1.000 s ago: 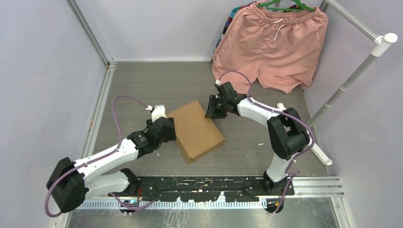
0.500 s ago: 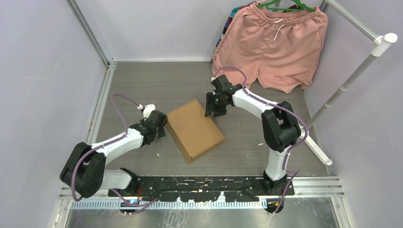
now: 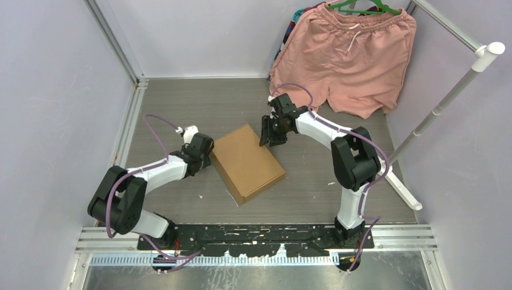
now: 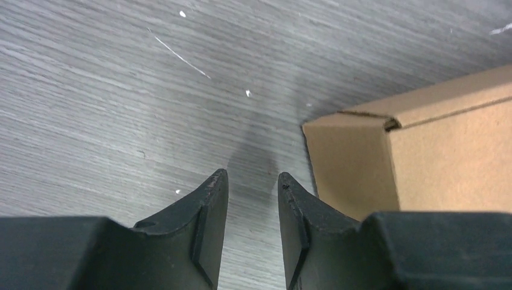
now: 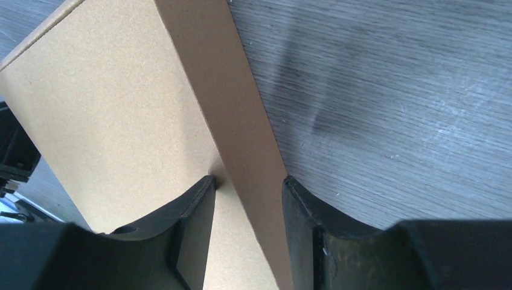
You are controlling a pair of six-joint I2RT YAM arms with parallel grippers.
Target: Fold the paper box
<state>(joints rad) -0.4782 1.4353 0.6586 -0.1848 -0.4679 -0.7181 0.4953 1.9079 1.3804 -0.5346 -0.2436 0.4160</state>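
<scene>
The paper box lies closed and slanted in the middle of the surface. It is a shallow rectangular shell of plain brown corrugated cardboard with a matte, grainy face and crisp creases. At its left corner, the left wrist view shows a small gap where a tucked flap meets the wall.

The right fingers stand apart and straddle the box's far right edge, one tip on the top panel and the other against the outer wall. You cannot tell whether they pinch it. The left fingers stand slightly apart with only bare surface between them, just beside the left corner with one against the box.

The step in hand appears to be seating the last edges:
- Press along each crease rather than mid-panel, since corrugated board probably dents there.
- Brace the opposite side so the light box does not slide on the smooth wood-grain surface.
- Check the corner gap before you let go.
</scene>
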